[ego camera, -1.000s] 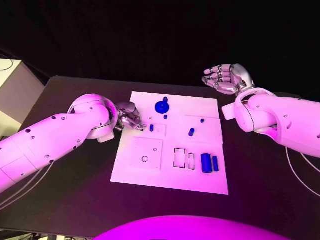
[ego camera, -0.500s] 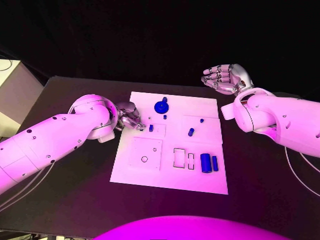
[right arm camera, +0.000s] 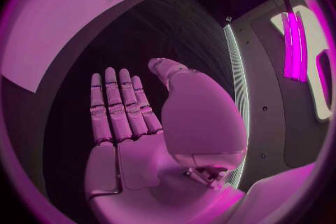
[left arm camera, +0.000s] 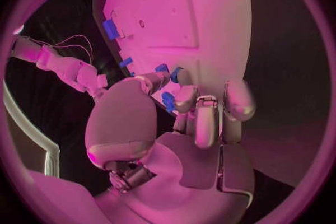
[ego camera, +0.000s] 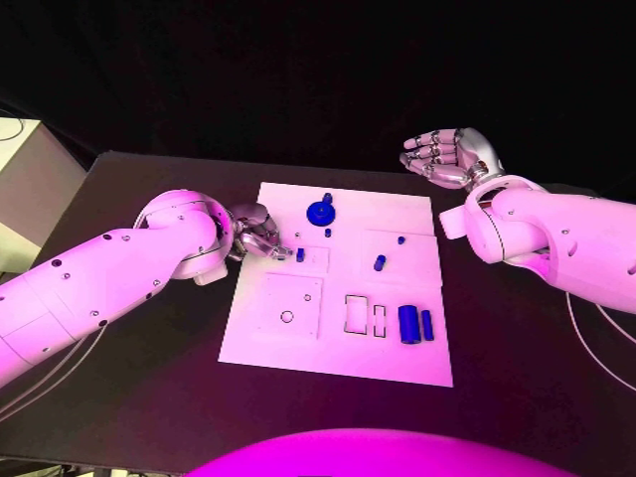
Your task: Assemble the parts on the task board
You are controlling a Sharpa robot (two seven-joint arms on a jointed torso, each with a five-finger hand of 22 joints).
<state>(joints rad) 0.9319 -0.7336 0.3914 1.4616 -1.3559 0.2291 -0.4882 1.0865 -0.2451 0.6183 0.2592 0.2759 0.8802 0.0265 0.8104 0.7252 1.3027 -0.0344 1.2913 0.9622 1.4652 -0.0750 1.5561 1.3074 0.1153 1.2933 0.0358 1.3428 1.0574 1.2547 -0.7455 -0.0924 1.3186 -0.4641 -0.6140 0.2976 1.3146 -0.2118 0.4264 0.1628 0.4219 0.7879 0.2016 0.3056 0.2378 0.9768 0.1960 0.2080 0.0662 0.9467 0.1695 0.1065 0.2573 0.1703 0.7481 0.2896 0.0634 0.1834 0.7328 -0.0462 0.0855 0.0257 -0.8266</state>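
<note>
The white task board (ego camera: 336, 343) lies mid-table. On it are a blue gear (ego camera: 321, 211), small blue pegs (ego camera: 380, 262) and two blue cylinders (ego camera: 417, 324) beside empty slots. My left hand (ego camera: 256, 235) hovers at the board's left edge with fingers curled down. Its fingertips (left arm camera: 186, 96) crowd a small blue peg (ego camera: 301, 254) and sit among blue pieces (left arm camera: 168, 102). I cannot tell whether they pinch it. My right hand (ego camera: 448, 154) is raised beyond the board's far right corner. Its fingers (right arm camera: 115, 103) lie straight and hold nothing.
A pale box (ego camera: 6, 169) stands off the table's far left corner. Bare black table (ego camera: 146, 397) surrounds the board. A round hole (ego camera: 287, 316) marks the board's near left plate. My right forearm (ego camera: 576, 248) hangs over the table right of the board.
My left hand has crept slightly towards the small peg. The right hand and the parts on the board have not moved.
</note>
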